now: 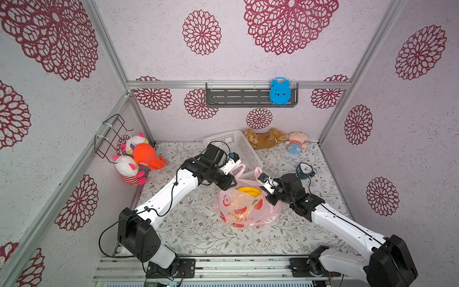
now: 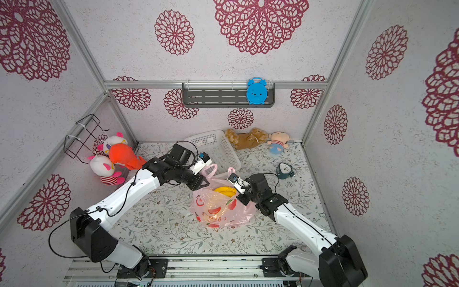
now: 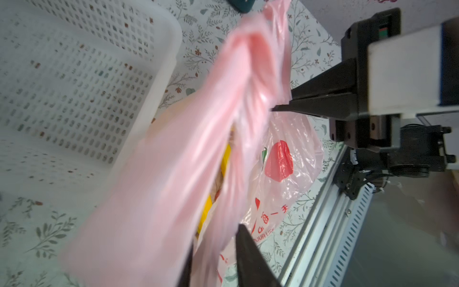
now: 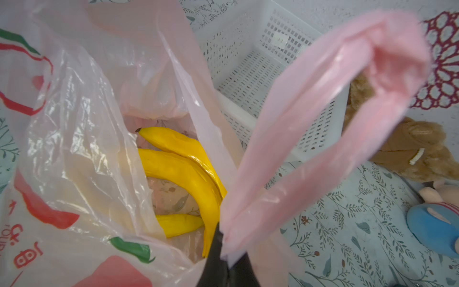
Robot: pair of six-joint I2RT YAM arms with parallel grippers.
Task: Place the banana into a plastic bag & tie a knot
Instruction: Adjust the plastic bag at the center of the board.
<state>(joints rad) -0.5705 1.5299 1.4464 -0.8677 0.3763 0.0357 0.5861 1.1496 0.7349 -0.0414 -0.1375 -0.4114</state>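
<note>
At the far left a black wire rack (image 1: 109, 135) hangs on the side wall, with a cluster of white, pink and orange plush toys (image 1: 145, 155) just below it at the edge of the floral surface (image 1: 198, 231); the left arm stretches from the near edge towards the middle, and the left end effector (image 3: 214, 241) has its jaws partly apart, with the blurred left handle loop (image 3: 173, 161) of the plastic bag (image 1: 246, 211) passing between its two dark fingers (image 3: 248, 258); behind it a white mesh basket (image 1: 232, 143) lies near the back wall, its near corner just beside the bag's handles; the plastic bag sits in the middle of the surface with its mouth open, and the banana (image 4: 183, 171), a yellow bunch, lies inside on the bag's bottom, showing through the mouth in both top views; the two handle loops stand apart from each other, not yet knotted; the right end effector (image 4: 219, 238) is closed tight, pinching the base of the right handle loop (image 4: 323, 111), which rises from the jaws; further right a brown plush bear (image 1: 264, 139) and a small doll in blue (image 1: 295, 145) lie against the back wall, and a dark alarm clock (image 1: 305, 170) stands just beyond the right wrist; on the back wall above, a grey shelf (image 1: 236, 98) carries a blue clock-shaped toy (image 1: 280, 90) at its right end
</note>
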